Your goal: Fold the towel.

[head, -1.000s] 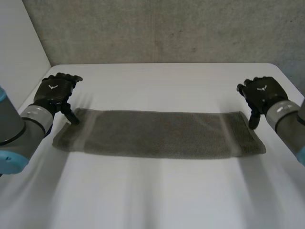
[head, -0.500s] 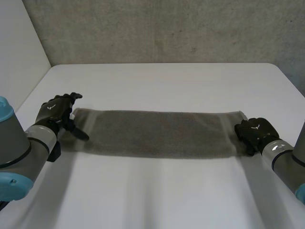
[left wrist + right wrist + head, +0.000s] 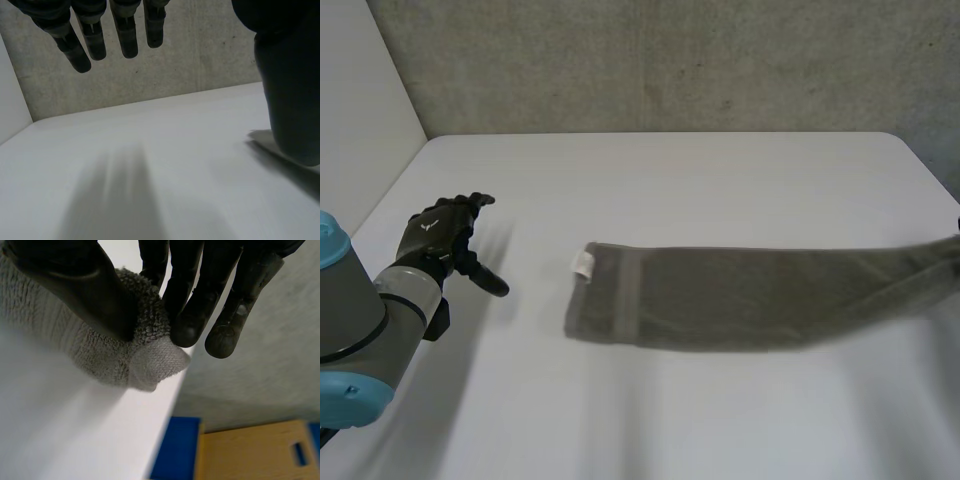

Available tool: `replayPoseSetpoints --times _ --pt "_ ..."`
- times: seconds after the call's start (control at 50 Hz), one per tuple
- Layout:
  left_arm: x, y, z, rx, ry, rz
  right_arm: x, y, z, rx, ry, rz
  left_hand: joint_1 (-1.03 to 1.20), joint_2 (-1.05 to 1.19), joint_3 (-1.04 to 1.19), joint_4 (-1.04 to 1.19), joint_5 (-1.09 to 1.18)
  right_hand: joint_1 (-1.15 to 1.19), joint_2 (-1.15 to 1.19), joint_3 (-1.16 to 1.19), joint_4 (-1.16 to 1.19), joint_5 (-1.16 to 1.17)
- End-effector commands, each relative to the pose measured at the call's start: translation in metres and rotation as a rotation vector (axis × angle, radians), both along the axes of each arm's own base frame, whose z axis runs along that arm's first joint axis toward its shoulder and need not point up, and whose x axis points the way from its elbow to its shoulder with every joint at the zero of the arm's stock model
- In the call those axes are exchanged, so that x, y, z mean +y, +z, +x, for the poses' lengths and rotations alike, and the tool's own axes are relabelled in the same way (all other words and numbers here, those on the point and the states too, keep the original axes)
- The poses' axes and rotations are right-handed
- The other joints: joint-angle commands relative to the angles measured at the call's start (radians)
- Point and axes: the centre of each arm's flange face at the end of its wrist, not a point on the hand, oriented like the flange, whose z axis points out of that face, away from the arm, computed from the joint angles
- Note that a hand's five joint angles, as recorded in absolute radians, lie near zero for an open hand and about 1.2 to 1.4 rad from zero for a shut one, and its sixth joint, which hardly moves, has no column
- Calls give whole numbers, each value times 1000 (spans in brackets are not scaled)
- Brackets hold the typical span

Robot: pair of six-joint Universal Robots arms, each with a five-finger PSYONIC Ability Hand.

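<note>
One hand is off the cloth: the robot's left hand (image 3: 442,235) hangs above the white desk (image 3: 670,180) at its left side, fingers (image 3: 125,30) straight and relaxed, holding nothing. Half a second ago it sat at the left end of the long grey terry towel (image 3: 740,295), which lay stretched between both hands. Now that end, marked by a small white label (image 3: 582,264), lies well apart from it, nearer the middle of the desk. The whole strip has slid to the right, and its far end trails to the desk's right edge.

There the right hand (image 3: 70,280) pinches a corner of the towel (image 3: 100,355) between thumb and fingertips, just at the desk's edge.

For the fold, this looks like a setback. Only one end is held, so the left hand probably has to reach in and take its end again before the two ends can be brought together.

No container stands on the desk. Past its right edge are a blue block (image 3: 180,445) and a light wooden box-like thing (image 3: 260,450) with a slot. Whether it holds anything cannot be told.
</note>
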Motion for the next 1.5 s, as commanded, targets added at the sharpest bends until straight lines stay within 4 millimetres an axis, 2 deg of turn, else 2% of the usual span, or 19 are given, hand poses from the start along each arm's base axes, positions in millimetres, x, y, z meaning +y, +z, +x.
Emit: replayPoseSetpoints --times 0.02,0.08,0.1,0.12,0.2,0.28,0.3,0.32,0.36,0.48,0.66,0.72,0.82,0.9,1.1,1.24,1.28,1.42,1.5 --pt "1 0 0 -1 -1 -2 14 56 96 -50 250 -159 -81 -85 -72 -87 -217 77 78 71 59 68" --pt "1 0 0 -1 -1 -2 45 71 158 -129 426 -196 -81 -85 -72 -87 -217 77 78 71 59 68" --pt "1 0 0 -1 -1 -2 45 71 159 -129 427 -196 -81 -85 -72 -87 -217 77 78 71 59 68" --pt "1 0 0 -1 -1 -2 68 74 192 -155 530 -203 -81 -85 -72 -87 -217 77 78 71 59 68" --pt "1 0 0 -1 -1 -2 134 37 270 -166 784 -92 -81 -85 -72 -87 -217 77 78 71 59 68" --pt "1 -1 -1 -1 -3 0 163 5 291 -150 869 3 -81 -85 -72 -87 -217 77 78 71 59 68" --pt "1 -1 -1 -1 -3 0 170 -8 296 -139 886 38 -81 -85 -72 -87 -217 -157 -156 -163 -176 -166" --pt "2 -2 -2 -1 -6 1 170 -8 296 -139 886 38 -81 -85 -72 -87 -217 -159 -158 -166 -178 -168" --pt "3 -2 -3 -1 -11 1 169 -21 294 -125 843 68 -81 -85 -72 -87 -217 -1144 -1143 -1151 -1163 -1153" --pt "3 -6 -4 -5 -12 10 155 -25 276 -144 668 94 -81 -85 -72 -87 -217 -1144 -1143 -1151 -1163 -1153" --pt "4 -7 -5 -6 -19 15 136 -35 185 -267 410 211 -81 -85 -72 -87 -217 -1144 -1143 -1151 -1163 -1153" --pt "4 -8 -6 -6 -22 16 137 -40 178 -279 402 226 -81 -85 -72 -87 -217 -1140 -1139 -1146 -1159 -1149" --pt "7 -9 -10 -7 -34 19 130 -53 150 -304 336 254 -81 -85 -72 -87 -217 -481 -480 -487 -500 -490" --pt "12 -11 -13 -10 -46 29 126 -54 147 -317 329 243 -81 -85 -72 -87 -217 74 75 67 55 65" --pt "20 11 -25 5 -89 -30 110 -15 153 -329 354 101 -81 -85 -72 -87 -217 77 78 71 59 68" --pt "15 49 -35 47 -111 -146 130 22 204 -340 534 38 -81 -85 -72 -87 -217 77 78 71 59 68" --pt "16 57 -39 58 -119 -158 143 7 215 -327 550 144 -81 -85 -72 -87 -217 -474 -473 -481 -493 -483" --pt "17 62 -50 64 -150 -166 143 -9 191 -458 450 160 -81 -85 -72 -87 -217 -817 -816 -823 -836 -826" --pt "17 55 -57 61 -165 -151 122 -31 150 -496 338 161 -79 -82 -69 -84 -214 -817 -816 -823 -836 -826"
